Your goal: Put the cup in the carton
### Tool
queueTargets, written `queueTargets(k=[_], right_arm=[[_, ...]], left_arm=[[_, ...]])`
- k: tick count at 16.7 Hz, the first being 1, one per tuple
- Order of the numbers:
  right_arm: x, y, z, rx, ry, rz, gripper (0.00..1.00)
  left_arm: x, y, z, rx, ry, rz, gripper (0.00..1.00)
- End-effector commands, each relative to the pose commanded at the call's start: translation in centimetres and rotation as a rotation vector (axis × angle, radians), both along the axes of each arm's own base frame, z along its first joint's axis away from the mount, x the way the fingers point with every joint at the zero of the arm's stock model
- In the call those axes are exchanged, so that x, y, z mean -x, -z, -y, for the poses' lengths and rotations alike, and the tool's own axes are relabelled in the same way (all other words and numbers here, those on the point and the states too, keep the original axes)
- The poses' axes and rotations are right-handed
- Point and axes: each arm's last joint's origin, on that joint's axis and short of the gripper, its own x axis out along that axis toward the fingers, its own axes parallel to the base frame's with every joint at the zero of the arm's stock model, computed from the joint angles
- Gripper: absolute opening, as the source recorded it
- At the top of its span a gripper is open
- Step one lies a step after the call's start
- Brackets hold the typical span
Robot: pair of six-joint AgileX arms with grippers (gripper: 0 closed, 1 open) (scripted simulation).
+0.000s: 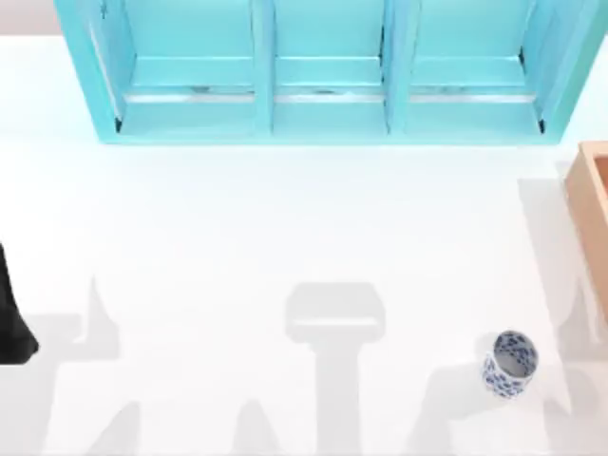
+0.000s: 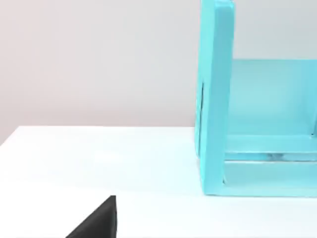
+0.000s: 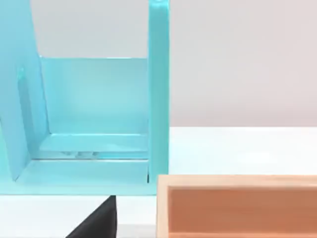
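The patterned cup (image 1: 510, 364) stands upright on the white table (image 1: 285, 218), left of the tan carton (image 1: 591, 204) at the right edge. Neither claw holds anything. A hasty side approach might topple the cup.

The table (image 1: 285, 218) lay open across its middle, from my left arm (image 1: 13, 313) at the left edge to the cup (image 1: 510, 364) near the front right. The shelf (image 1: 323, 76) walled off the whole far side, its end panels standing tall. The carton (image 1: 591, 204) sat at the right edge, just in front of the shelf's right end, its near wall (image 3: 237, 206) a low barrier. Between cup and carton the surface was bare, so I had a free path there.
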Motion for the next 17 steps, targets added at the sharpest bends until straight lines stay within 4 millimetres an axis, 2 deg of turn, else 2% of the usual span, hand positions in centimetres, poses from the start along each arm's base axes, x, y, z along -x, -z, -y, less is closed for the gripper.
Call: queueTargets(k=[3,7,10,12,17], right_arm=[[0.0,-0.2,0.0,-0.002,-0.004,-0.008,1.00],[-0.3,-2.5,-0.7,-0.053,-0.068,-0.146,1.00],[-1.4,-4.4,-1.5,-0.103,-0.092,-0.392,1.00],[-2.9,-5.5,-2.3,-0.123,-0.095,-0.596,1.00],[-7.3,-8.2,-5.9,-0.128,-0.130,-1.033,1.00]], left_arm=[[0.0,0.0,0.0,0.000,0.000,0.000,1.00],[0.0,0.0,0.0,0.000,0.000,0.000,1.00],[0.0,0.0,0.0,0.000,0.000,0.000,1.00],[0.0,0.0,0.0,0.000,0.000,0.000,1.00],[0.0,0.0,0.0,0.000,0.000,0.000,1.00]])
